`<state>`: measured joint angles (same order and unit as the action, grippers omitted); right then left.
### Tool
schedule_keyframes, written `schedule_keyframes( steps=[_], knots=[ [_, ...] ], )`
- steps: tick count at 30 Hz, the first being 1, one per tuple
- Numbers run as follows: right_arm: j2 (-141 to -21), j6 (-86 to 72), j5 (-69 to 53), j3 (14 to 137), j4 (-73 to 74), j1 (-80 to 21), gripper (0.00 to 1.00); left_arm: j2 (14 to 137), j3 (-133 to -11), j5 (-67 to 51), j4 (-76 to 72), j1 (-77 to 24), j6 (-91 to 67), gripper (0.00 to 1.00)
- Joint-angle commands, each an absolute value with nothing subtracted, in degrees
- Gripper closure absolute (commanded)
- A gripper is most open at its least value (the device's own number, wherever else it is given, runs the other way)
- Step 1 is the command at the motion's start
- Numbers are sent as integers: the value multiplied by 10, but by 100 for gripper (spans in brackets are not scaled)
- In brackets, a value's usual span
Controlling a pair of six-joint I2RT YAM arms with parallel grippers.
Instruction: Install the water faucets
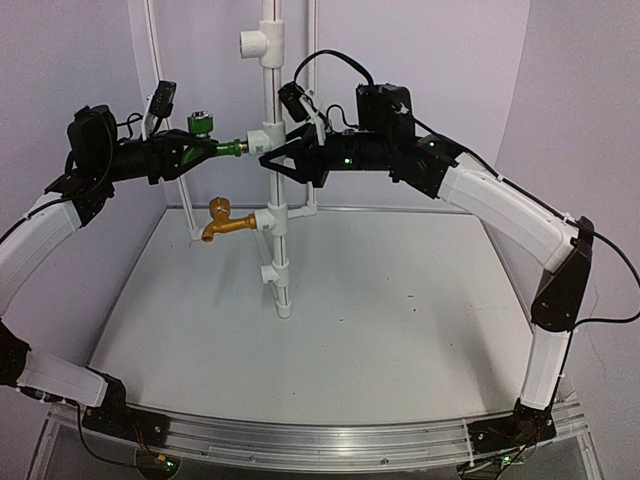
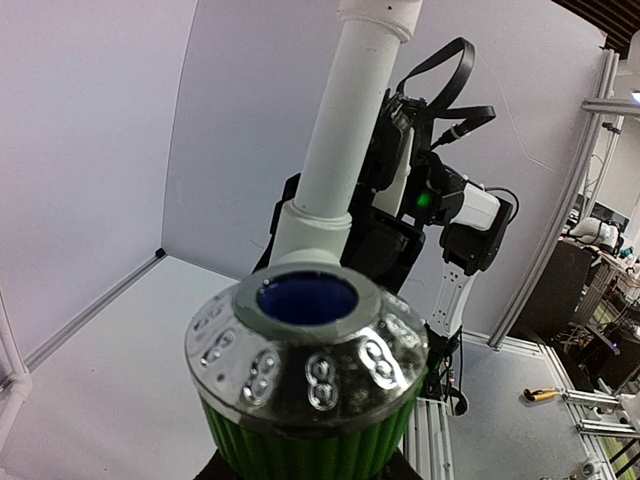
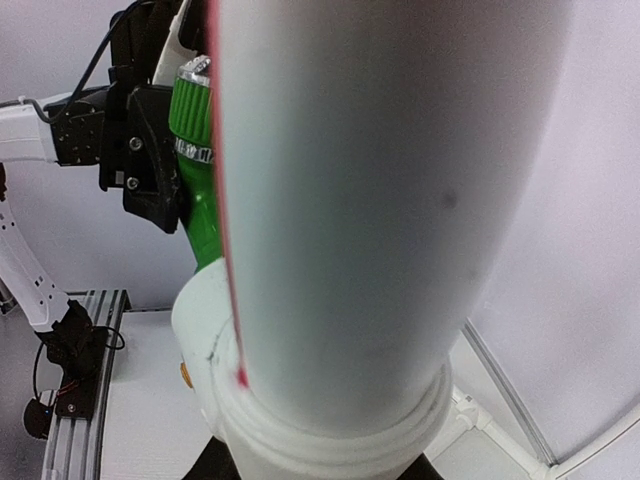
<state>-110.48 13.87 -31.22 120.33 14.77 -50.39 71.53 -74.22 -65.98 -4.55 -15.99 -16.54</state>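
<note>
With my left pincer [image 1: 199, 148] gripping the green faucet [image 1: 227, 146] at the fitting [image 1: 262, 138] just ahead and my right pincer [image 1: 276, 160] clamping the pipe [image 1: 269, 95], tilted entry risks cross-threading.

Pipe [image 1: 283, 270] upright mid-worktop [image 1: 400, 330], nearer far edge. Lower faucet [image 1: 222, 222] on pipe's left side, projecting toward left edge. Upper faucet [image 1: 232, 147] above it, its end at left port of fitting [image 1: 262, 138], held in left gripper [image 1: 205, 150]. Right gripper [image 1: 270, 160] clasps pipe from right, at the fitting.
</note>
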Motion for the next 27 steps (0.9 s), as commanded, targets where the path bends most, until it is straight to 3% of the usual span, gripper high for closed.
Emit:
schedule_keyframes(
  steps=[1,27],
  knots=[
    [-1115,153,-349,1230,127,-516,72,712,-752,-670,-74,-166,-168,100],
    [-1120,143,-351,1230,127,-516,71,698,-773,-632,-39,-171,-131,100]
  ],
)
